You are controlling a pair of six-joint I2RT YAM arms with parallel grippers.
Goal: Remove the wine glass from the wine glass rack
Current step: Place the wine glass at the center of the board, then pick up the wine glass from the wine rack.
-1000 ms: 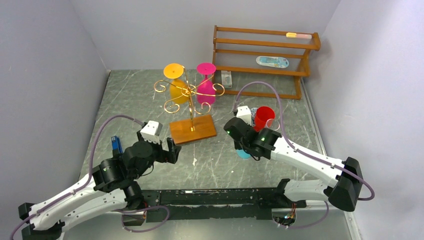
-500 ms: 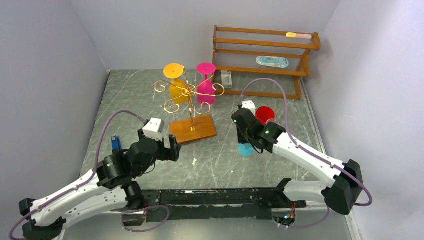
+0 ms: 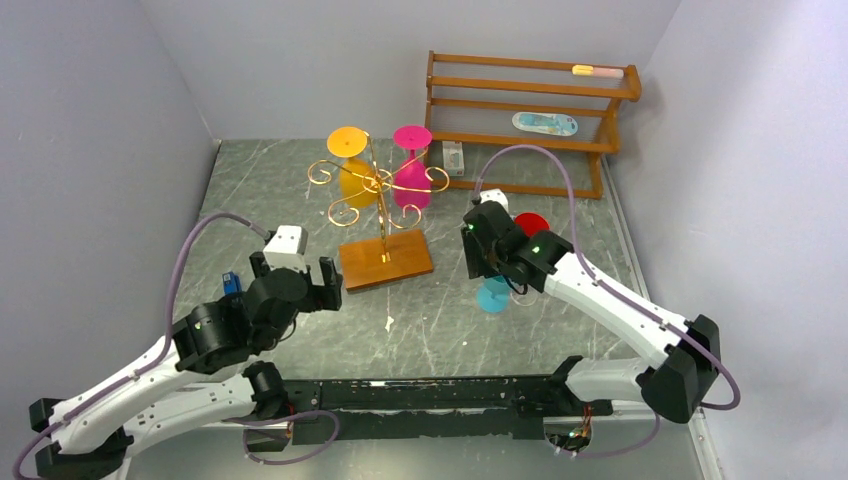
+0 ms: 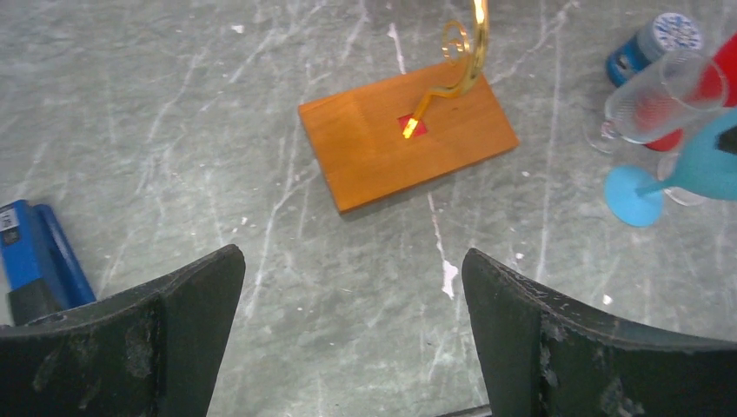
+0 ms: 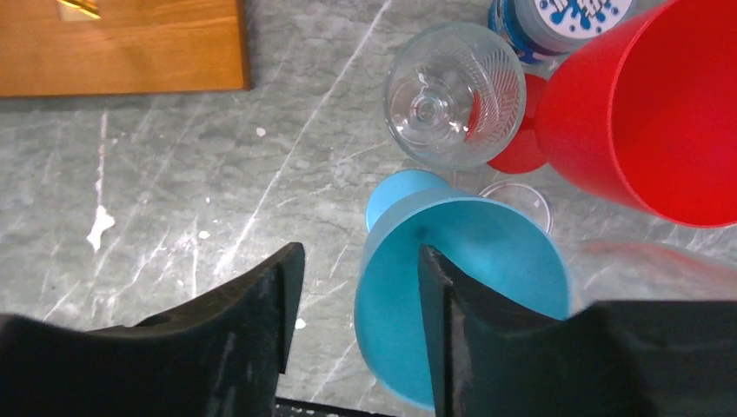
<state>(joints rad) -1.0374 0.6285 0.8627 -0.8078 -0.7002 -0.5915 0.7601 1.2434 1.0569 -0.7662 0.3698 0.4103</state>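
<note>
The wine glass rack (image 3: 378,190) is a gold wire stand on a wooden base (image 4: 404,139). An orange wine glass (image 3: 350,165) and a pink wine glass (image 3: 411,170) hang upside down on it. A blue wine glass (image 5: 487,252) stands upright on the table to the rack's right. My right gripper (image 5: 358,261) is open over it. One of its fingers dips into the blue bowl. The other stands outside the rim with a gap. My left gripper (image 4: 352,261) hangs open and empty above the table, just left of the rack's base.
A clear glass (image 5: 443,95), a red glass (image 5: 660,113) and a blue-lidded jar (image 5: 565,13) crowd just behind the blue one. A blue object (image 4: 39,252) lies left of my left gripper. A slatted wooden shelf (image 3: 530,110) stands at the back right.
My right gripper has opened and let go of the blue wine glass, which now stands on the table. The right wrist rose. My left arm shifted left and a little back.
</note>
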